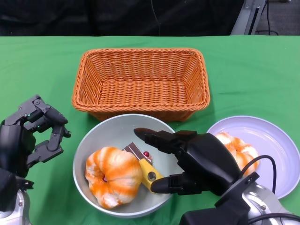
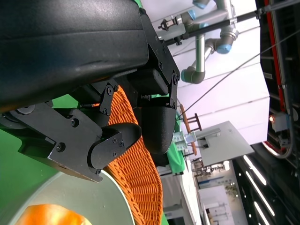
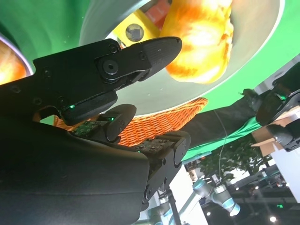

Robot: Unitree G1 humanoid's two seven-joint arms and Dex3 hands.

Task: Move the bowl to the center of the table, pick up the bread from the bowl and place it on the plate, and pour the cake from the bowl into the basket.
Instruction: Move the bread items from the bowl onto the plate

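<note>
Our right hand (image 1: 197,161) hovers over the bowl (image 1: 93,140), fingers apart, ready for its bread (image 1: 112,176) beside the cake (image 1: 147,168); our left hand (image 1: 33,136) waits shut left of the bowl.

Orange woven basket (image 1: 140,82); grey bowl (image 1: 93,140); orange-white striped bread (image 1: 112,176) (glossy); lilac plate (image 1: 269,140); green table (image 1: 253,75).

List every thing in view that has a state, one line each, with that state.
Basket: upright, holds nothing.
Bowl: upright, holds one bread and the cake.
Bread in bowl: not held.
Cake: lies in bowl beside that bread.
Plate: holds a second bread.
Left hand: shut, beside bowl.
Right hand: open, over bowl's rim.
</note>
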